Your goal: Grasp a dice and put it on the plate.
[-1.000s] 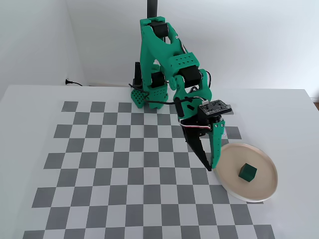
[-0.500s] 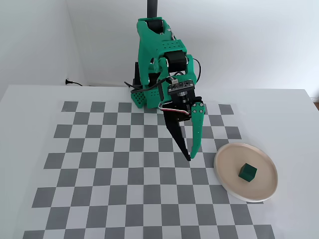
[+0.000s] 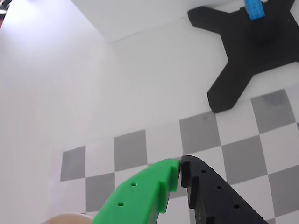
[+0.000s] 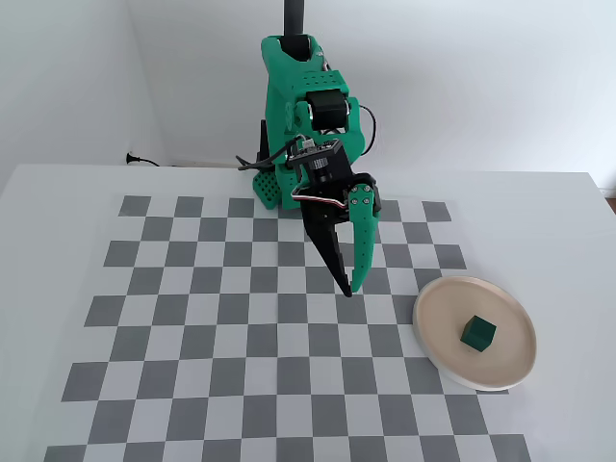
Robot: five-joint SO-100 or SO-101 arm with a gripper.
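Fixed view, read left to right with the plate as the landmark: the gripper (image 4: 348,290) now hangs over the checkerboard well to the plate's left, its green and black fingers pressed together and holding nothing. A second ago its tips were right at the plate's near rim, and half a second ago they were partway off, so the arm has been swinging steadily away toward its base. The plate (image 4: 438,337) has not shifted, and the dice (image 4: 477,333) sits inside it, a little right of centre, in the same spot throughout. I judge the placing done (what remains looks like the retreat to rest).

Count: one dice, one plate, one arm. The wrist view agrees, with the fingertips (image 3: 174,170) meeting tip to tip above the squares.
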